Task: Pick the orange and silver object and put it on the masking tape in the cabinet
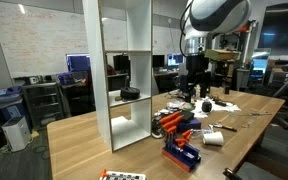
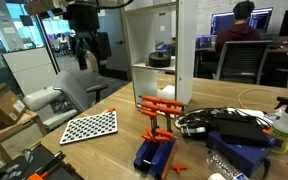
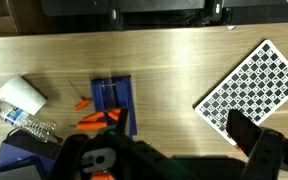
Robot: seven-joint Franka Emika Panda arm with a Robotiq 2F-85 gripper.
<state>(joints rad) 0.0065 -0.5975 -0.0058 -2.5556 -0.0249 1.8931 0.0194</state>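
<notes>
My gripper (image 1: 196,86) (image 2: 87,52) hangs high above the table, away from the white open cabinet (image 1: 122,60) (image 2: 156,40). In the wrist view its fingers (image 3: 181,130) are spread wide with mostly bare tabletop between them. The dark round masking tape (image 1: 130,93) (image 2: 160,59) lies flat on a middle cabinet shelf. A small orange piece (image 3: 82,103) (image 2: 181,166) lies on the table beside the blue base of the orange-and-blue hex key set (image 3: 112,100) (image 1: 180,138) (image 2: 158,140). It has a silver part.
A checkerboard sheet (image 3: 252,85) (image 2: 89,126) (image 1: 122,175) lies on the wooden table. A white cup (image 3: 19,97) (image 1: 213,139) and a dark clutter of cables (image 2: 229,125) lie near the hex key set. Office chairs (image 2: 79,95) and desks stand around.
</notes>
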